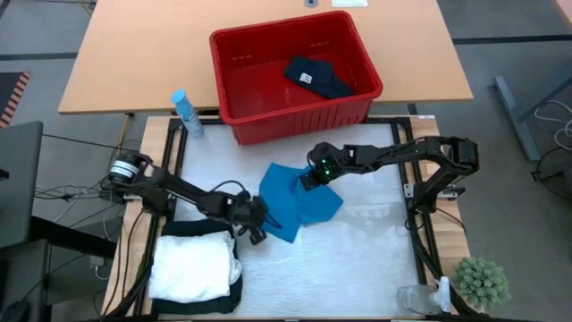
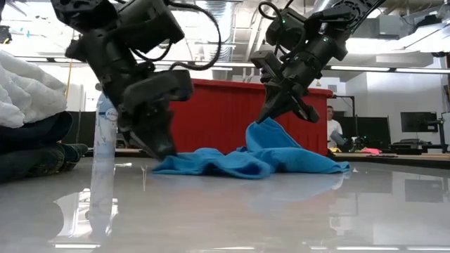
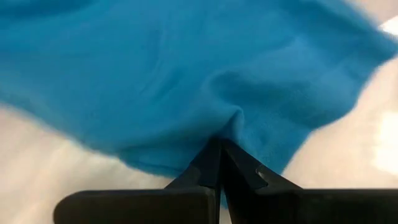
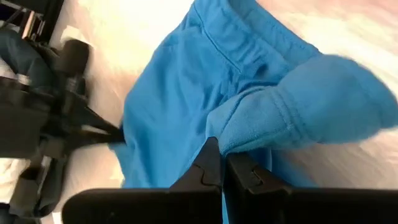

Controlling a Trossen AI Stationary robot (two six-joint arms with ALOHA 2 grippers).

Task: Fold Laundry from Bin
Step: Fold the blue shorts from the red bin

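I had my left end effector (image 1: 257, 220) pinched shut on the near-left edge of the blue garment (image 1: 299, 199), low against the surface (image 1: 357, 259), while my right end effector (image 1: 310, 178) was clamped on a fold at the garment's far side and held it lifted. I judged this split made sense: one corner anchored down, the other raised, so the cloth could be drawn taut and laid over itself rather than dragged in a heap.

The bin (image 1: 295, 114) stood at the far edge of the surface with one dark garment (image 1: 317, 77) left in it. A white crinkled piece (image 1: 192, 266) lay stacked on a black one (image 1: 192, 230) at the near left, which I took for finished folds kept clear of the working area. A spray bottle (image 1: 187, 114) stood just left of the bin.

From above, both grips looked merely like arms meeting the cloth. The low view showed what that hid: the right end effector hung clear above the surface with blue cloth trailing up to it, and the left nearly touched down. Each wrist view confirmed fabric bunched between closed fingertips (image 3: 217, 163), and the right wrist view alone showed a stitched hem or waistband (image 4: 249, 46) on the garment.
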